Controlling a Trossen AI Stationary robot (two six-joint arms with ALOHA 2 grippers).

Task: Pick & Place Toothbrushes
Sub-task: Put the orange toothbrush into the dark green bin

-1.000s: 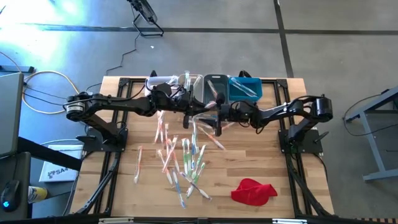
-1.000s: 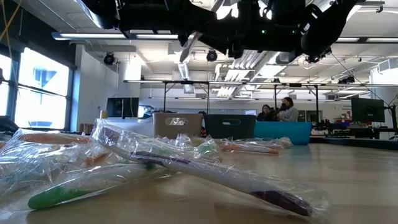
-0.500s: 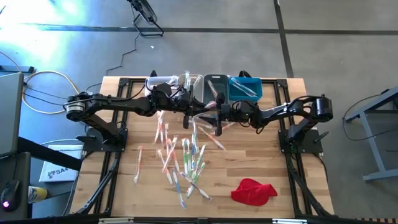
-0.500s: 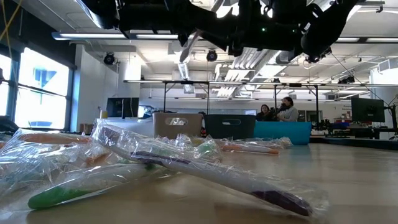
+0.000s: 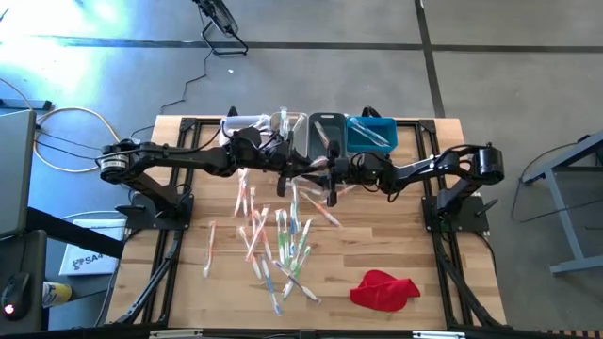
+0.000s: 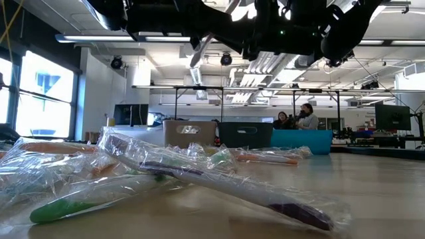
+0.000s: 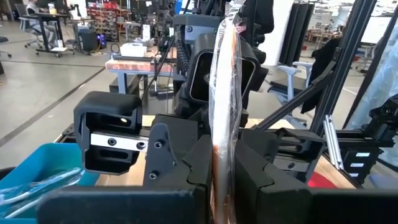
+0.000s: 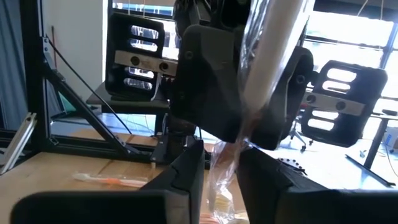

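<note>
High view, nearest first: a red cloth [image 5: 384, 288] lies at the worktop's [image 5: 396, 240] front right, and the loose toothbrushes [image 5: 278, 240] are scattered mid-worktop. Above them the two arms meet. The left pincer [image 5: 285, 172] is clenched on a wrapped toothbrush [image 7: 222, 106] with an orange handle, standing upright between its fingers [image 7: 198, 165] in the left wrist view. The right pincer [image 5: 327, 175] faces it, its fingers [image 8: 186, 171] either side of that same wrapper; whether they grip it I cannot tell. Farthest back sit the bins: beige [image 5: 288, 126], grey [image 5: 327, 127] and blue [image 5: 371, 133].
</note>
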